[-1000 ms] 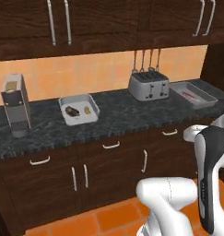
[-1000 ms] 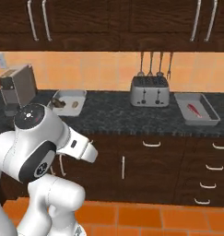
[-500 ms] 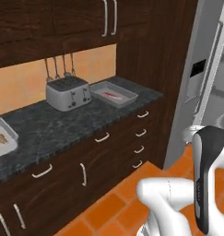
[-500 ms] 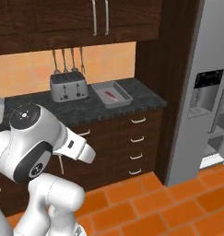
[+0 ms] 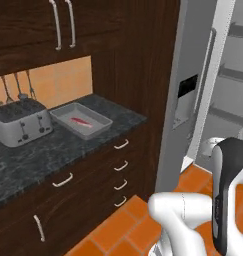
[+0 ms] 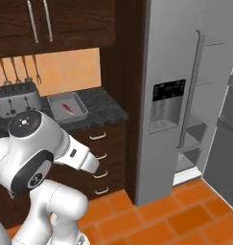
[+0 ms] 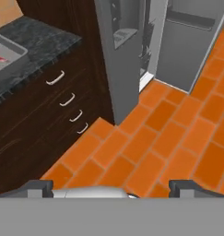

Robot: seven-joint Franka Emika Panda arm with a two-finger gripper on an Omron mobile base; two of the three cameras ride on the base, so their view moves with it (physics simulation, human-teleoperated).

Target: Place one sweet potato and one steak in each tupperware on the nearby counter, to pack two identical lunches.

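Gripper (image 7: 111, 186) jaws wide apart, empty, over orange floor tiles (image 7: 150, 156); steak (image 5: 81, 121) lies in the tupperware (image 5: 101, 128) on the dark counter (image 5: 38, 150) just beside the toaster (image 5: 20, 122), near the fridge (image 6: 185, 95); no legible writing anywhere.

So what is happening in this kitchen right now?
Nothing is being handled. The gripper is open and empty, pointing down at the orange floor tiles near the fridge. On the counter, one tupperware beside the toaster holds a steak; no sweet potato is visible in it.
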